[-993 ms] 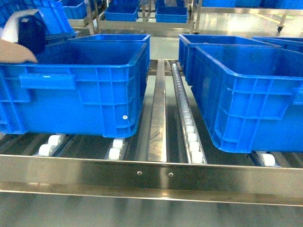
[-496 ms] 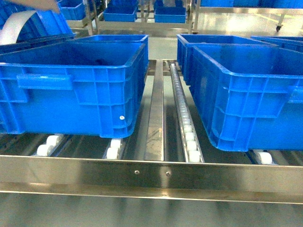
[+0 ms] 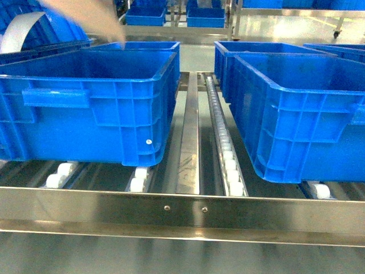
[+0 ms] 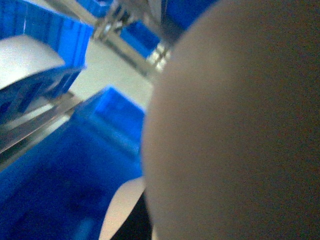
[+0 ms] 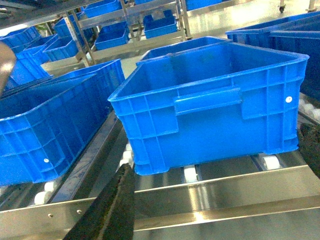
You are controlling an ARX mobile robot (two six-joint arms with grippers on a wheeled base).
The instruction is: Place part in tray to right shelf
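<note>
Head view: the right shelf (image 3: pixel 182 212), a stainless-steel rack with a flat front rail carrying two screws, fills the lower part of the picture. White rollers (image 3: pixel 228 157) run in a track up the middle gap, with more rollers showing under the crates. A large blue crate (image 3: pixel 85 108) sits on the left lanes and another large blue crate (image 3: pixel 302 114) on the right lanes; the two are well apart, with a bare steel strip and the roller track between them. More blue crates stand behind each, and further ones on racks in the background. At top left, a blurred skin-toned shape (image 3: pixel 94 20) crosses above the left crate's far rim; beside it a white curved piece (image 3: pixel 20 31) sits against a tilted blue crate. Left wrist view: a large out-of-focus beige-brown surface (image 4: pixel 235 130) blocks most of the picture; blue crate walls and a pale curved edge show to the left. Whether that surface is the part cannot be told. Right wrist view: a crate on rollers behind the front rail, with a dark strip (image 5: pixel 107 210) at the lower edge. The right gripper's dark fingers are visible, wide apart with nothing between them. Whether the blurred shape at the top left of the head view is the part cannot be told either.
</note>
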